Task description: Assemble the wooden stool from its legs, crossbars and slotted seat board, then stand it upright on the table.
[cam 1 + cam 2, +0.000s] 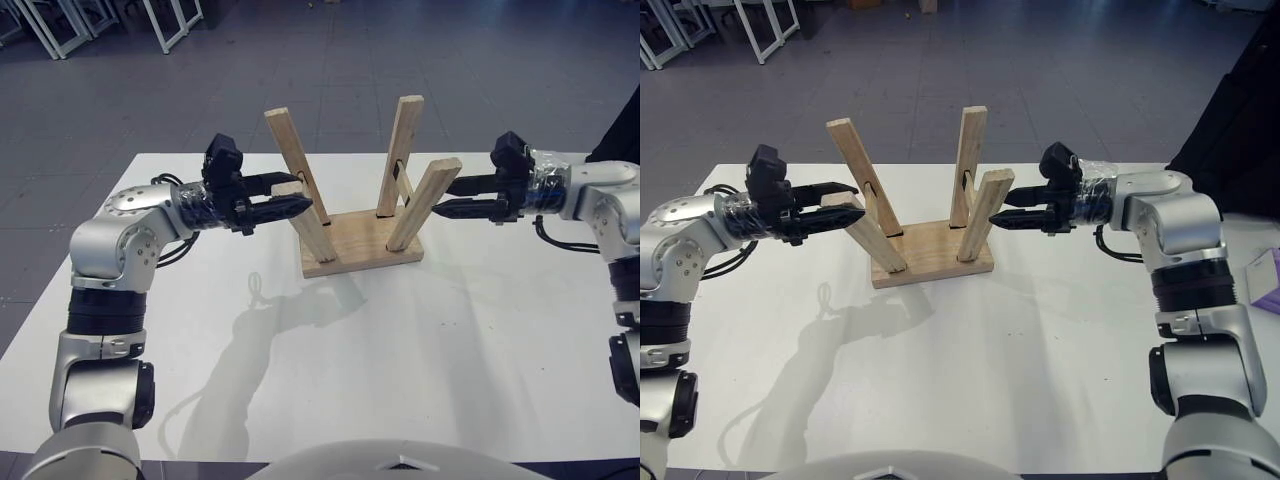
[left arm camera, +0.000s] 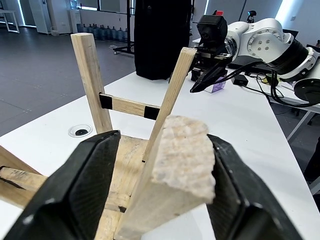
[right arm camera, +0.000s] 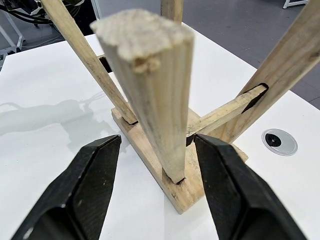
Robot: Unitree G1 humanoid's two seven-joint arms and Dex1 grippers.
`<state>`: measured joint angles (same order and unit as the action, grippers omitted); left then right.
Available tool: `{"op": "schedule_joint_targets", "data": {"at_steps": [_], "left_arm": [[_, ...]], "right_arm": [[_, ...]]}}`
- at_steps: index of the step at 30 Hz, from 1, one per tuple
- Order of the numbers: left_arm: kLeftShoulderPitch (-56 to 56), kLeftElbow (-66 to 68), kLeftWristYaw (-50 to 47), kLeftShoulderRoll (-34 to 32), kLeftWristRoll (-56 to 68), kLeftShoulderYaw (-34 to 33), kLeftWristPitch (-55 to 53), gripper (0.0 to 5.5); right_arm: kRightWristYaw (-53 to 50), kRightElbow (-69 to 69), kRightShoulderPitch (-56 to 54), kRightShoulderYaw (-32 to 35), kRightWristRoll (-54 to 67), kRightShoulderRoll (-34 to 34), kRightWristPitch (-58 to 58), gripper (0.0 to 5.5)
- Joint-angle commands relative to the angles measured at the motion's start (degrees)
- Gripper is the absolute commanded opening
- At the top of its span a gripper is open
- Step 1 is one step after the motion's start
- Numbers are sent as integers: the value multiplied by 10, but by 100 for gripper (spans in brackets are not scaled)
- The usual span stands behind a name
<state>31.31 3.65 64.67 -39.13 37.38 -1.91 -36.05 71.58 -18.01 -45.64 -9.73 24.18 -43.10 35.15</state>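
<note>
The wooden stool lies upside down on the white table, its seat board (image 1: 365,245) flat and its legs pointing up. Crossbars (image 2: 127,106) join the legs. My left gripper (image 1: 300,200) is open around the top end of the near left leg (image 2: 180,155); one finger touches the wood and a narrow gap shows at the other. My right gripper (image 1: 450,198) is open just short of the upper part of the near right leg (image 3: 155,75). The far left leg (image 1: 285,140) and the far right leg (image 1: 405,140) stand free.
The table (image 1: 400,370) has wide bare room in front of the stool. A round cable grommet (image 3: 279,141) sits in the tabletop behind the stool. A small purple box (image 1: 1265,275) lies at the table's right edge.
</note>
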Motion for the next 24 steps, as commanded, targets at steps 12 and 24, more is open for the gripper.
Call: {"op": "schedule_joint_targets", "data": {"at_steps": [12, 24], "left_arm": [[-15, -10, 121, -58, 16, 11, -49, 154], [-14, -17, 120, -146, 165, -33, -270, 201]], "right_arm": [[57, 93, 15, -22, 28, 45, 91, 163], [-38, 146, 20, 132, 298, 71, 573, 246]]}}
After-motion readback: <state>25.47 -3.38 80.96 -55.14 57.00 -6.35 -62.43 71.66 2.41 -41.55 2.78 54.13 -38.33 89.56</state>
